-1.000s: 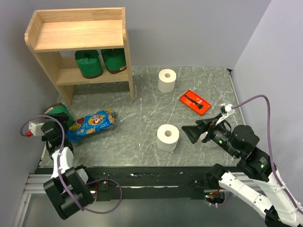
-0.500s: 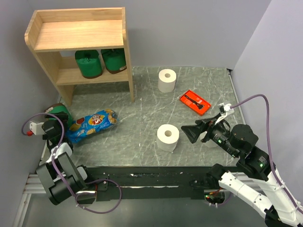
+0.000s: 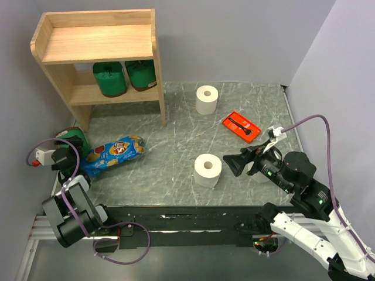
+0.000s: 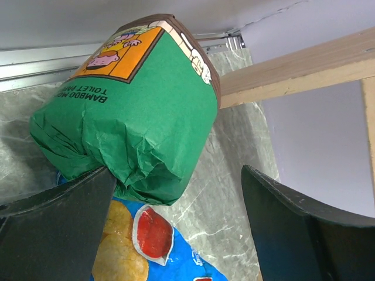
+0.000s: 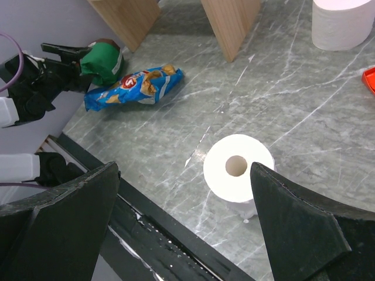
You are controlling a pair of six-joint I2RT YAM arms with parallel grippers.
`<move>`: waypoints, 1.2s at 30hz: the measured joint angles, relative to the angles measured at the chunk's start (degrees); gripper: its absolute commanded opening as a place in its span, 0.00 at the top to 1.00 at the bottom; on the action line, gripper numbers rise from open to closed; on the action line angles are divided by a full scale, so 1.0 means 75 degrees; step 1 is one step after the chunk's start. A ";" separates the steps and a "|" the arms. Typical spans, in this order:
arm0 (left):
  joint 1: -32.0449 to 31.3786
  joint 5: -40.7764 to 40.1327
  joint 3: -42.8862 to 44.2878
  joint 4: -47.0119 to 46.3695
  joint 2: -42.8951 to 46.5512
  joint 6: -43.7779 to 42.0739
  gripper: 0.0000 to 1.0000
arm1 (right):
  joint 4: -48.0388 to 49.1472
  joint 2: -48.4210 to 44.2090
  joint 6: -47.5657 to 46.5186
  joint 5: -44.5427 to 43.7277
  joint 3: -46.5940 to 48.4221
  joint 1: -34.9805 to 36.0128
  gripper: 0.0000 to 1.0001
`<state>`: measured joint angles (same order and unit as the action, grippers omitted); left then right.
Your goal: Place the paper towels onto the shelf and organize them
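A green-wrapped toilet paper roll (image 4: 129, 105) lies tilted at the table's far left (image 3: 73, 139). My left gripper (image 4: 176, 228) is open around its lower edge, the left finger (image 4: 58, 222) right at the wrapper and the right finger (image 4: 304, 234) well apart. Two green rolls (image 3: 109, 79) (image 3: 140, 74) stand on the lower tier of the wooden shelf (image 3: 94, 44). A white roll (image 3: 207, 170) stands upright near the front, just left of my open right gripper (image 3: 234, 165); it shows between the fingers (image 5: 238, 170). Another white roll (image 3: 207, 99) stands farther back.
A blue snack bag (image 3: 114, 153) lies beside the green roll, partly under the left gripper (image 4: 170, 252). An orange-red tray (image 3: 241, 126) sits at the right. A shelf leg (image 5: 231, 23) stands beyond the snack bag. The black front rail (image 5: 152, 240) runs under the right gripper.
The left arm has swung round and its jaws have narrowed a little at the green roll. The right gripper has barely moved.
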<state>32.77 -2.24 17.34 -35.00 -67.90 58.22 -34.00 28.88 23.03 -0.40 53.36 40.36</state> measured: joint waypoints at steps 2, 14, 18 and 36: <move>-0.0023 0.0003 0.0003 -0.0020 -0.0050 -0.0003 0.09 | 0.0006 0.0020 -0.0003 0.0000 0.0000 0.0000 0.00; -0.0224 -0.0090 -0.0044 -0.0111 0.0493 0.0009 0.12 | 0.0070 0.0172 -0.0003 0.0000 0.0000 0.0000 0.01; -0.0248 -0.0087 -0.0087 -0.0096 0.0490 0.0023 0.09 | 0.0073 0.0178 -0.0003 0.0000 0.0000 0.0000 0.00; -0.0382 -0.0172 -0.0318 0.0076 0.0924 0.0064 0.06 | 0.0128 0.0224 0.0006 0.0213 0.0000 0.0000 0.00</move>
<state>29.91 -3.53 14.96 -34.44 -60.97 58.70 -33.04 30.57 23.07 1.19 53.36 40.36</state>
